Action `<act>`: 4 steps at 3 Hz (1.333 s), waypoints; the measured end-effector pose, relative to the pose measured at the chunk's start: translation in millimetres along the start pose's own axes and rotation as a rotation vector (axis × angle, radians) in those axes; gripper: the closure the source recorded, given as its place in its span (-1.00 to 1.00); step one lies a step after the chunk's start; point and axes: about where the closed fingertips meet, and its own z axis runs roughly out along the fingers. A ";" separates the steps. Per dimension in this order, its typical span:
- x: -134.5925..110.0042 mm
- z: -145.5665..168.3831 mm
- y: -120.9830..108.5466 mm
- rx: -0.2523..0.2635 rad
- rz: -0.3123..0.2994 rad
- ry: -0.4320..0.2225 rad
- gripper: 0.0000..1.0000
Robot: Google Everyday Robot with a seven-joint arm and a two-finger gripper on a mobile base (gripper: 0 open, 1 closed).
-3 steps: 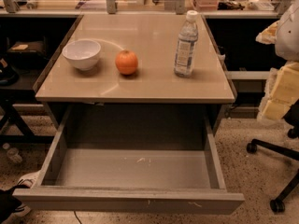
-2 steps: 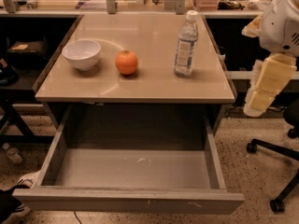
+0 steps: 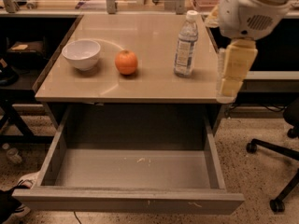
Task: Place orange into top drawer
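Note:
The orange [image 3: 126, 62] sits on the desk top [image 3: 145, 85], between the white bowl and the water bottle. The top drawer [image 3: 133, 169] is pulled fully out below the desk; its grey floor is bare apart from a few small specks. My gripper [image 3: 233, 71] hangs down from the white arm [image 3: 250, 8] at the right edge of the desk, just right of the bottle and well to the right of the orange. It holds nothing that I can see.
A white bowl [image 3: 81, 53] stands at the desk's left. A clear water bottle [image 3: 186, 45] with a white cap stands at the right. An office chair base [image 3: 275, 171] is on the floor to the right. Dark shelving flanks the desk on both sides.
The arm has swung in from the right edge of the view toward the desk and now looms larger near the bottle. The orange, bowl, bottle and drawer have not moved.

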 end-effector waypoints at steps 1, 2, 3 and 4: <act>-2.4 -1.7 -2.4 0.016 -0.001 -0.006 -1.00; -18.1 9.4 1.0 0.031 0.036 -0.045 -1.00; -58.2 22.5 -4.7 0.032 0.063 -0.152 -1.00; -105.5 22.7 -9.5 0.007 0.022 -0.248 -1.00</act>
